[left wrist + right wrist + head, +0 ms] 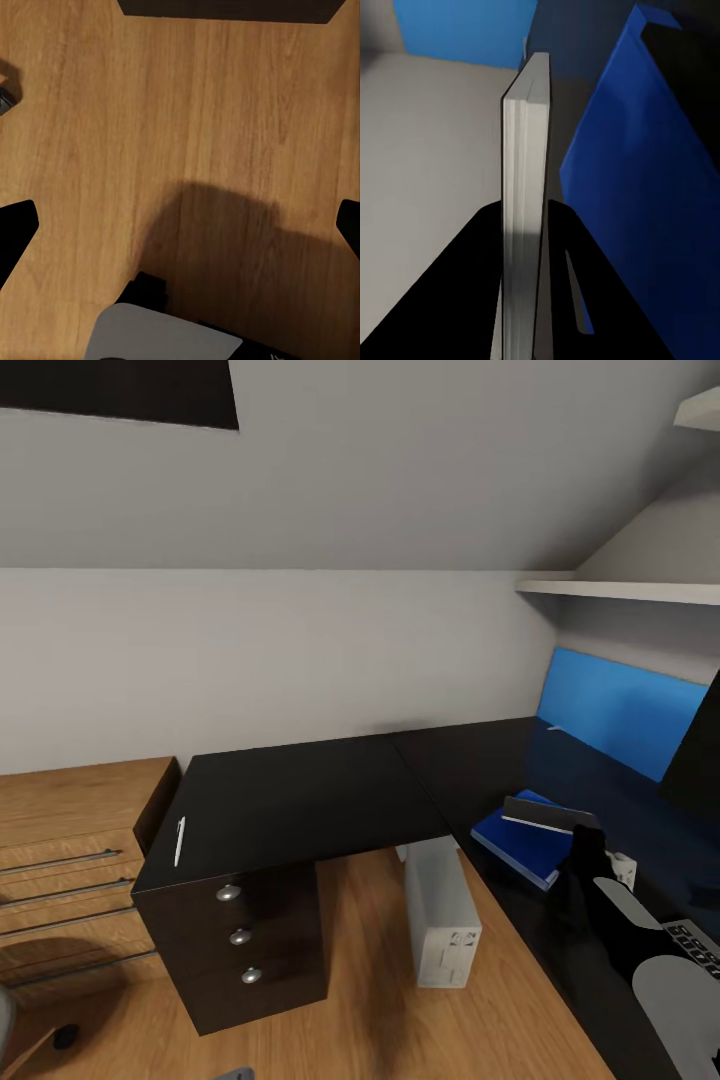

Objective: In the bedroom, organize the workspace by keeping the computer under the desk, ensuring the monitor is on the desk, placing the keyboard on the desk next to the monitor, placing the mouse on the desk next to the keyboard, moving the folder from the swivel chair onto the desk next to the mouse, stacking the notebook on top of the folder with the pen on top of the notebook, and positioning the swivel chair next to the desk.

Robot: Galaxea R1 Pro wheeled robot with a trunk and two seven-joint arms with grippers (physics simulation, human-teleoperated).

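Note:
The grey notebook [545,815] hangs just over the blue folder [522,842], which lies on the right wing of the black desk [300,800]. My right gripper [578,842] is shut on the notebook. In the right wrist view the notebook [525,195] stands edge-on between the black fingers [585,255], and the folder [645,165] is close beside it. The white pen [180,840] lies on the desk's left wing above the drawer unit. The computer [440,915] stands on the floor under the desk. My left gripper [180,229] hangs open over bare wood floor.
A light wood drawer chest [60,850] stands left of the desk's dark three-knob drawer unit [240,940]. A blue wall panel [620,710] runs behind the right wing, with a white shelf [620,590] above it. Open wood floor [370,1000] lies between the drawer unit and the computer.

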